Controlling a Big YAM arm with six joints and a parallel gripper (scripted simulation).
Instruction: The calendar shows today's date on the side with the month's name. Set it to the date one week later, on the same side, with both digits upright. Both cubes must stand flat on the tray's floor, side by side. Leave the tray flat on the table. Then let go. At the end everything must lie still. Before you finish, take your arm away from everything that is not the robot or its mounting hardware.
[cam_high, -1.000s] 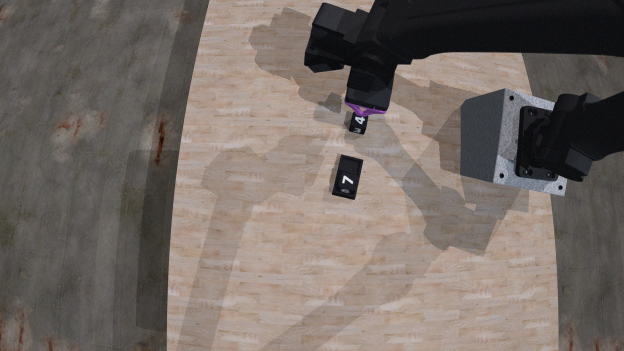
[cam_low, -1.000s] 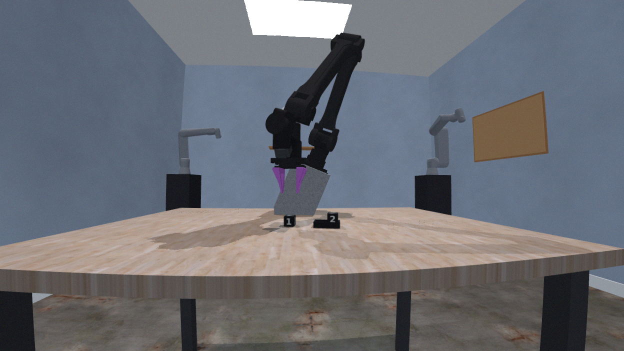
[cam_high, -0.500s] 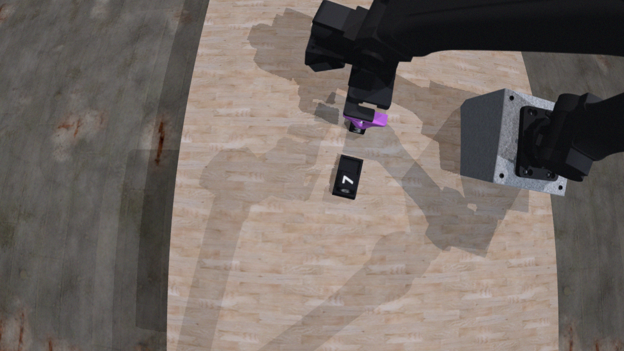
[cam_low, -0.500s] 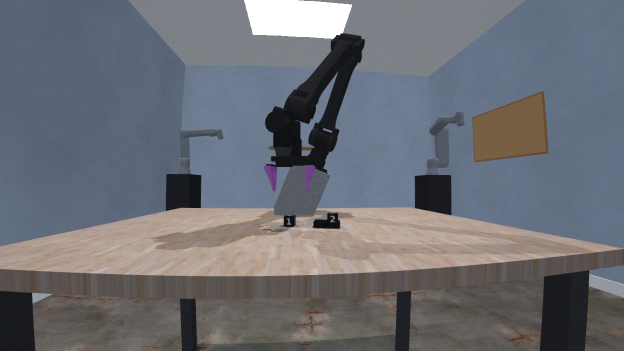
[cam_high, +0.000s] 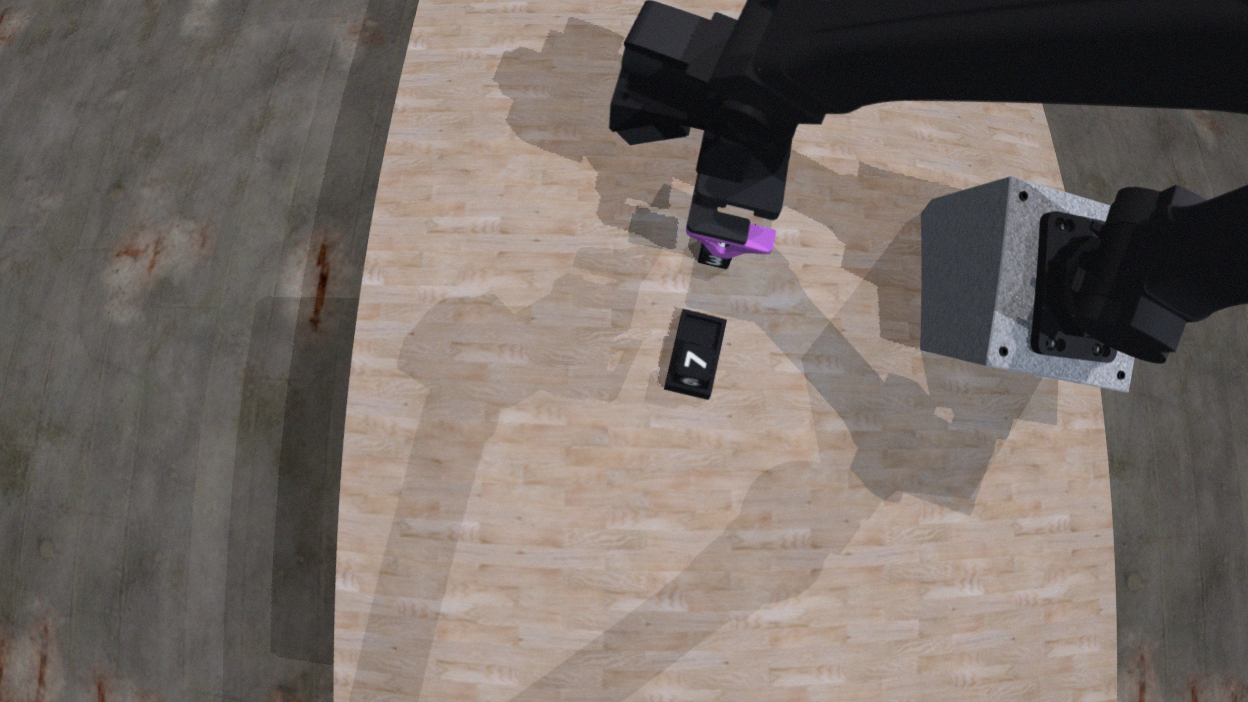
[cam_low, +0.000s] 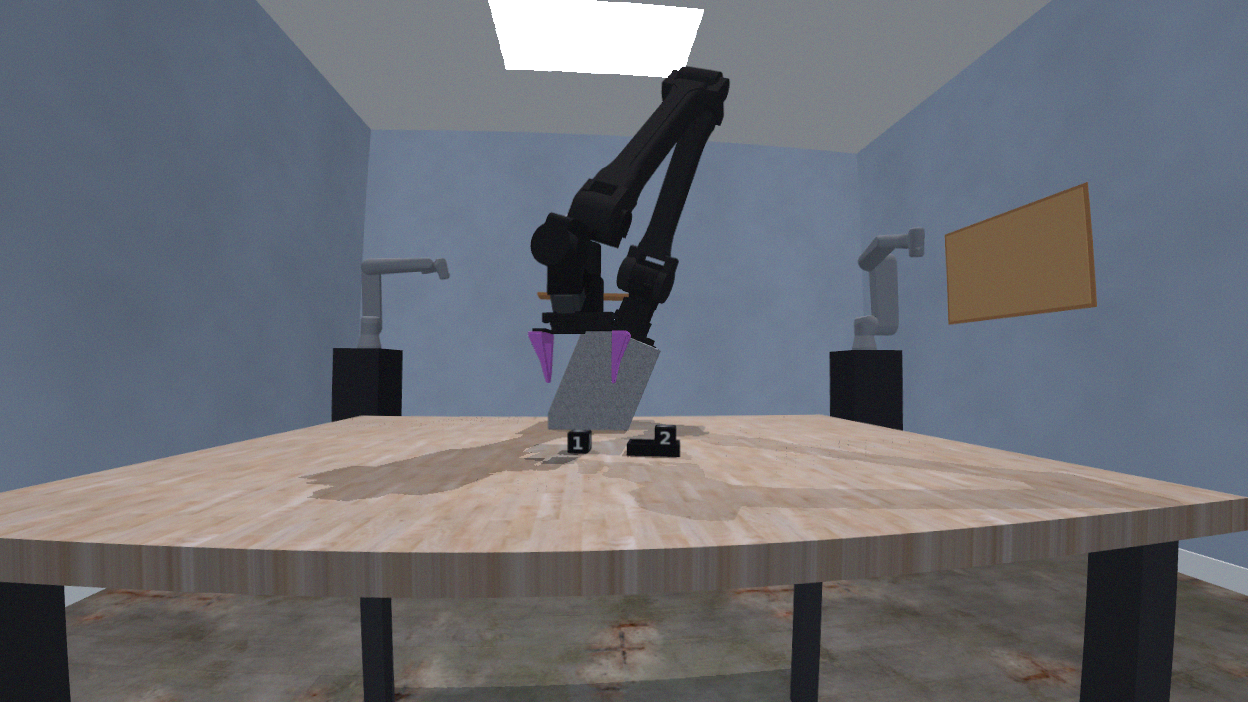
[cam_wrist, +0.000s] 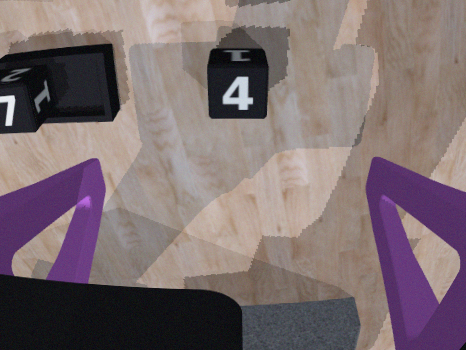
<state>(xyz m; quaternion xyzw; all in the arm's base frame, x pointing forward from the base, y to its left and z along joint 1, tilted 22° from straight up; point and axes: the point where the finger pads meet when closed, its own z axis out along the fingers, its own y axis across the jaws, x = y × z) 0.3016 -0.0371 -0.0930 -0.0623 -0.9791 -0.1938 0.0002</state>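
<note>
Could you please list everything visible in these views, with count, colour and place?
Number cube: one, black with white digits, alone on the table beside the tray, 4 facing the wrist camera.
Number cube: one, black, in the tray's end compartment, 7 up.
Tray: one, black, flat on the table, other compartment vacant.
Table: one, light wood.
Board: one, orange, wall.
Grey arms on black pedestals: two, background.
Base block: one, grey.
Gripper: one, purple fingers, open, above the loose cube.
</note>
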